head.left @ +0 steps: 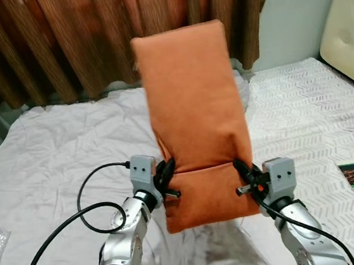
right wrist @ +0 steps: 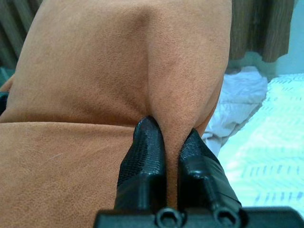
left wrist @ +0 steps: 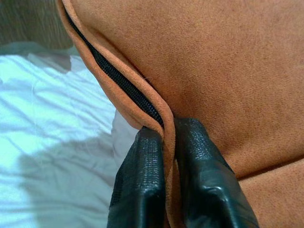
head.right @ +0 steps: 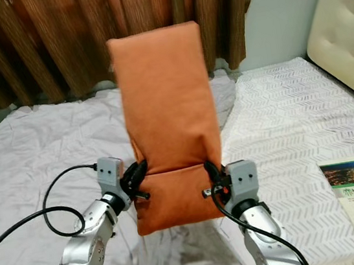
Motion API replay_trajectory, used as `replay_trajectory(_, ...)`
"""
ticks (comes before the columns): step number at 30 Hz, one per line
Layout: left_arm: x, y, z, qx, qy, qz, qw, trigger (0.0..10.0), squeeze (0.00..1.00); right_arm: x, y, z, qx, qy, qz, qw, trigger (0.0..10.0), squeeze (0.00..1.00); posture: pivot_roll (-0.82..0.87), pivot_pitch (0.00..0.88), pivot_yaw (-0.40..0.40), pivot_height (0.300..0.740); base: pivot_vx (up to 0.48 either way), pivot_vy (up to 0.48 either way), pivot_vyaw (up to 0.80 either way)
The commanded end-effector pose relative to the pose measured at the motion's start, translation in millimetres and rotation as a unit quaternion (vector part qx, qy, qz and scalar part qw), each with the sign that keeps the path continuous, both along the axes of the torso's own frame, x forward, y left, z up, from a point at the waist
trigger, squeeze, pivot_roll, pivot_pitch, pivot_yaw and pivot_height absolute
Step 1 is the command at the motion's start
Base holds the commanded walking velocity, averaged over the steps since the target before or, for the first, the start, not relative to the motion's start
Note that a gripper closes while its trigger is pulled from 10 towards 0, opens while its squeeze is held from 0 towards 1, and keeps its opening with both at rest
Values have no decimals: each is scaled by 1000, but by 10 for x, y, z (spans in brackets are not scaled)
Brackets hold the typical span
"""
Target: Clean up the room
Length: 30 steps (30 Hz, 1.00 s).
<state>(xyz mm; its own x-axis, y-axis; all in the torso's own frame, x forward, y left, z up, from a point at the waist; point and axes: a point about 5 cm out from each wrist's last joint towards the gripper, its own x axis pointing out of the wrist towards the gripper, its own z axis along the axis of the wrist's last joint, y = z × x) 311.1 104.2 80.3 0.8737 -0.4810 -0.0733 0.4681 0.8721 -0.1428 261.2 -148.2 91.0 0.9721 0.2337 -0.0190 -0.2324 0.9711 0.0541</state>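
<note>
Suede-like orange cushion, tall and rectangular, stood upright above the white wrinkled bed, left gripper fingers clamped on its zippered edge, right gripper fingers pinching its opposite side, brown curtains behind.

The scene is evenly and softly lit. A faint shadow is cast on the bed at lower centre. Focus is kept sharp throughout.

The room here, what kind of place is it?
Most likely a bedroom. A wide bed with pale rumpled sheets lies ahead, a cream padded headboard at its right end and brown curtains behind. Both grippers hold up an orange cushion.
</note>
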Motion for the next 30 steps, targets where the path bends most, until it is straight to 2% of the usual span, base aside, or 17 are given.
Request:
replay_trajectory(1,-22,149,-40,17,-4,18,1000,10000,0,42,-74,192,-2,-52,-26,998,10000,0,-117,0,36,740,0,0,0)
replay_trajectory(3,-28,150,-43,12,-5,21,1000,10000,0,42,-70,190,-3,-52,-25,998,10000,0,-117,0,36,740,0,0,0)
replay_trajectory(10,-161,-11,-123,-6,3,-7,1000,10000,0,16,-54,119,-4,-39,-14,999,10000,0,-123,0,38,740,0,-447,0)
replay_trajectory(13,-169,-24,-130,-8,4,-11,1000,10000,0,9,-50,113,-4,-38,-12,999,10000,0,-123,0,38,740,0,-442,0)
replay_trajectory(16,-144,-12,-127,-4,2,-10,1000,10000,0,-2,-45,75,-3,-25,-12,1000,10000,0,-124,0,40,740,0,-440,-788)
replay_trajectory(25,-106,10,-108,-4,3,-5,1000,10000,0,-13,-71,73,-5,-29,-20,999,10000,0,-131,0,43,740,0,-435,-788)
replay_trajectory(30,-102,-11,-120,-7,8,6,1000,10000,0,-11,-62,62,-6,-24,-12,1000,10000,0,-131,0,43,740,0,-429,0)
